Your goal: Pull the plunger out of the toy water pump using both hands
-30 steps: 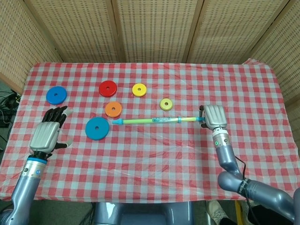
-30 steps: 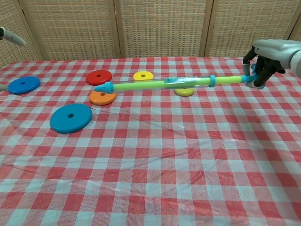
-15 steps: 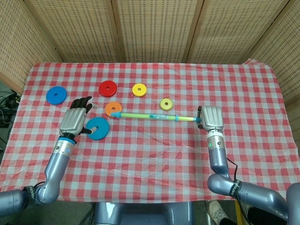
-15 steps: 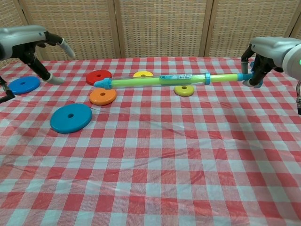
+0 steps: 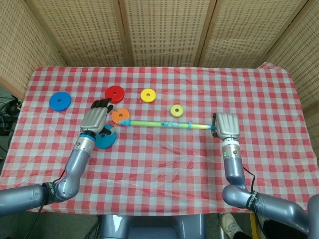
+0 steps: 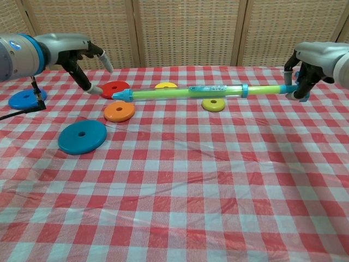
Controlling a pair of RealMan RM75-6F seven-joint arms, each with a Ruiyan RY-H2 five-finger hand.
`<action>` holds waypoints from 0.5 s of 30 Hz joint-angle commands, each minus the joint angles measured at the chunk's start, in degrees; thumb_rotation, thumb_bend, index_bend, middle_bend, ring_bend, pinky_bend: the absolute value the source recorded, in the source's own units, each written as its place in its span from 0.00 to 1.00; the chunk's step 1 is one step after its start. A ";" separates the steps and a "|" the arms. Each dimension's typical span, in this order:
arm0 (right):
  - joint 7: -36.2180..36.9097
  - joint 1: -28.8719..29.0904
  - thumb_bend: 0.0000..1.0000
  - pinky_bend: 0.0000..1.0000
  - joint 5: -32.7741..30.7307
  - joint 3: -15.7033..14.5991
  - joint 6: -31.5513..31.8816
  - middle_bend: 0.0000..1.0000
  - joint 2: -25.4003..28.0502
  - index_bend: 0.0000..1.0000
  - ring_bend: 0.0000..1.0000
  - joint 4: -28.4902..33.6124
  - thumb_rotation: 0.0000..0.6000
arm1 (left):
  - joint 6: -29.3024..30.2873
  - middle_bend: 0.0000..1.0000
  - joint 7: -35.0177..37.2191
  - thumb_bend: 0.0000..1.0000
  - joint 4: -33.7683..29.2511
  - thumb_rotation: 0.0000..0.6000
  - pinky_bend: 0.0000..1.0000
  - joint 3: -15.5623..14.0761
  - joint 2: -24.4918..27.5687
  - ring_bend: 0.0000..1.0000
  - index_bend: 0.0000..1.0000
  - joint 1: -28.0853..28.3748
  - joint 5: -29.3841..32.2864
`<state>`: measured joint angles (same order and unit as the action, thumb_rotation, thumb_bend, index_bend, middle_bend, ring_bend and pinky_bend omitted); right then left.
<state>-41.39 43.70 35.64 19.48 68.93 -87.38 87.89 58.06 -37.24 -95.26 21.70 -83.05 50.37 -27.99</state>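
Chest view, right robot hand [image 6: 303, 70] gripping toy water pump [image 6: 207, 91] plunger end, left robot hand [image 6: 82, 60] spread, empty, palm hidden

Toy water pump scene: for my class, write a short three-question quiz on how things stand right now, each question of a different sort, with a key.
1. True or false: the right hand holds the toy water pump by its plunger handle.
2. Multiple choice: the left hand is (A) gripping the pump's blue tip, (B) open near the blue tip, apart from it, (C) resting on the yellow disc.
3. Fill in: in the chest view, the disc lying nearest the camera, on the checked tablecloth, is coloured ____.

Key: 1 true. 2 B. 3 blue.
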 commanded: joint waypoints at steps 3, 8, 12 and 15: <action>0.27 -0.16 0.54 0.86 0.22 -0.44 0.28 1.00 0.46 0.80 1.00 0.83 1.00 | -1.16 0.00 -1.13 0.29 2.48 1.00 0.00 -1.12 -2.45 0.00 0.28 3.32 4.14; 0.33 -0.33 0.54 0.86 0.33 -0.79 0.80 1.00 0.96 0.80 1.00 1.87 1.00 | -0.63 0.00 -1.61 0.29 3.96 1.00 0.00 -1.51 -3.85 0.00 0.29 5.49 5.21; 0.28 -0.51 0.54 0.86 0.59 -1.00 1.51 1.00 1.55 0.80 1.00 2.73 1.00 | -0.11 0.00 -1.49 0.29 5.14 1.00 0.00 -1.77 -4.73 0.00 0.30 6.75 5.25; 0.12 -0.56 0.54 0.86 0.56 -1.16 1.73 1.00 1.78 0.80 1.00 3.05 1.00 | -0.03 0.00 -1.40 0.29 5.53 1.00 0.00 -1.85 -5.00 0.00 0.31 7.26 5.46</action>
<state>-41.25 43.15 36.22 18.34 70.63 -85.62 90.92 58.00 -38.67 -89.79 19.88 -88.00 57.56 -22.57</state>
